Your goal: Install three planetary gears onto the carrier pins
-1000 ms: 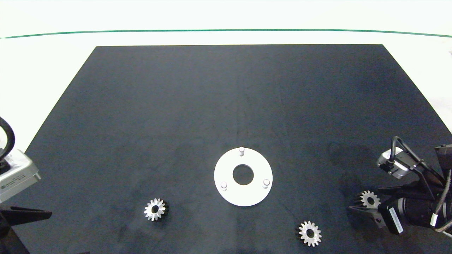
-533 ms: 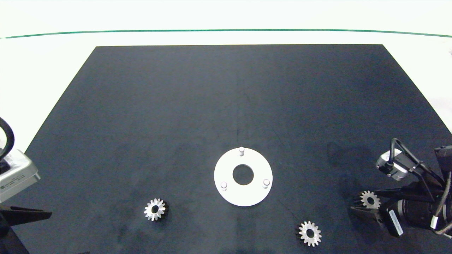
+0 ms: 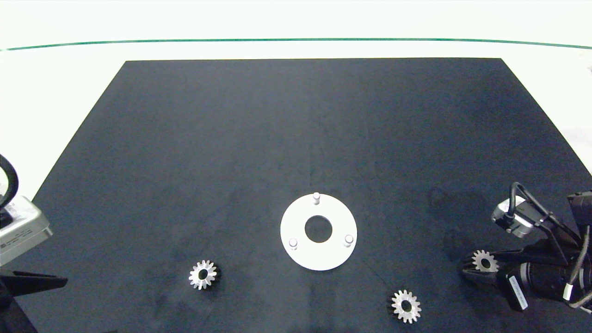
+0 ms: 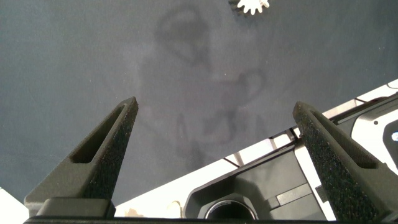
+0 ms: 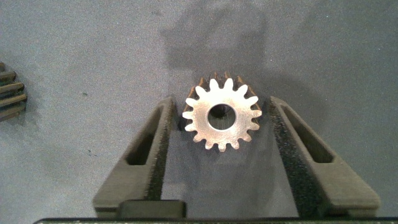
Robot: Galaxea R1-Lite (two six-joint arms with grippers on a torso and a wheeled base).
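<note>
Three silver planetary gears lie flat on the black mat (image 3: 296, 129): one at front left (image 3: 202, 274), one at front right (image 3: 406, 305), one at the far right (image 3: 484, 262). The white carrier disc (image 3: 296, 226) lies in the middle with its carrier pins (image 3: 316, 197) (image 3: 292, 243) (image 3: 348, 239) bare. My right gripper (image 3: 474, 265) is low over the far-right gear (image 5: 221, 118). It (image 5: 221, 104) straddles that gear, open, with a narrow gap on each side. My left gripper (image 4: 216, 106) is open and holds nothing, parked at the mat's left front corner (image 3: 46, 280).
The toothed side of a second gear (image 5: 9, 93) shows at the edge of the right wrist view. The front-left gear (image 4: 252, 5) peeks into the left wrist view. White table (image 3: 296, 23) surrounds the mat, with a green line (image 3: 296, 40) at the back.
The right gripper's fingers have drawn in closer around the far-right gear and the wrist has shifted slightly. The gears, disc and left arm have not moved.
</note>
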